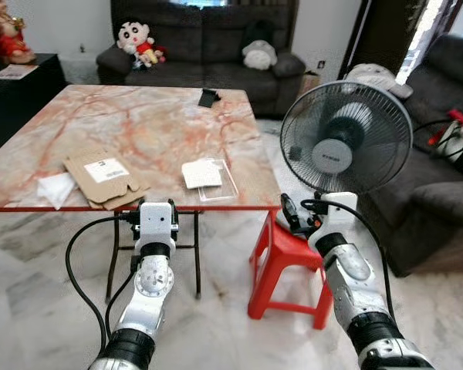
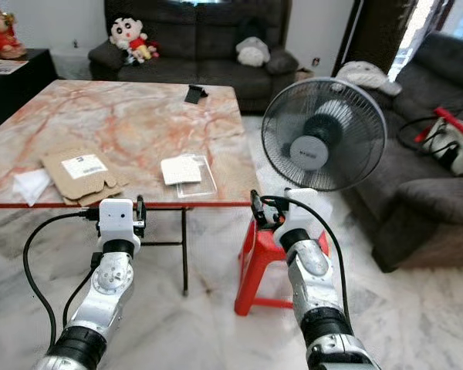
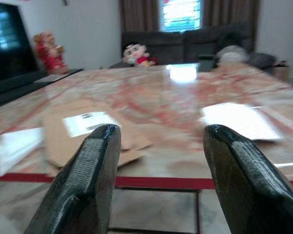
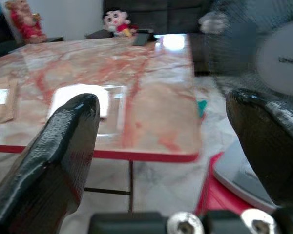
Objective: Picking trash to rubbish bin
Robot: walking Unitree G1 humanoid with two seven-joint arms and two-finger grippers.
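On the pink marbled red-edged bench [image 1: 139, 131], a clear flat plastic tray [image 1: 216, 181] holds a white square paper [image 1: 201, 173]; flattened brown cardboard [image 1: 104, 179] and crumpled white tissue [image 1: 55, 189] lie near its front edge. Left end effector [image 3: 158, 146] and right end effector [image 4: 161, 126], fingers apart, hover before that edge. A grey fan [image 1: 346, 137] stands on a red stool [image 1: 289, 266]; dark sofas behind.

both wrist views are blurred: the label print on the flattened cardboard [image 3: 88, 127] can't be read. the left gripper [image 1: 156, 210] hides part of the bench [image 1: 139, 123] edge. the dark object [image 1: 207, 98] at the bench's far side is too small to identify. the fan [image 4: 278, 56] is smeared and cut off.
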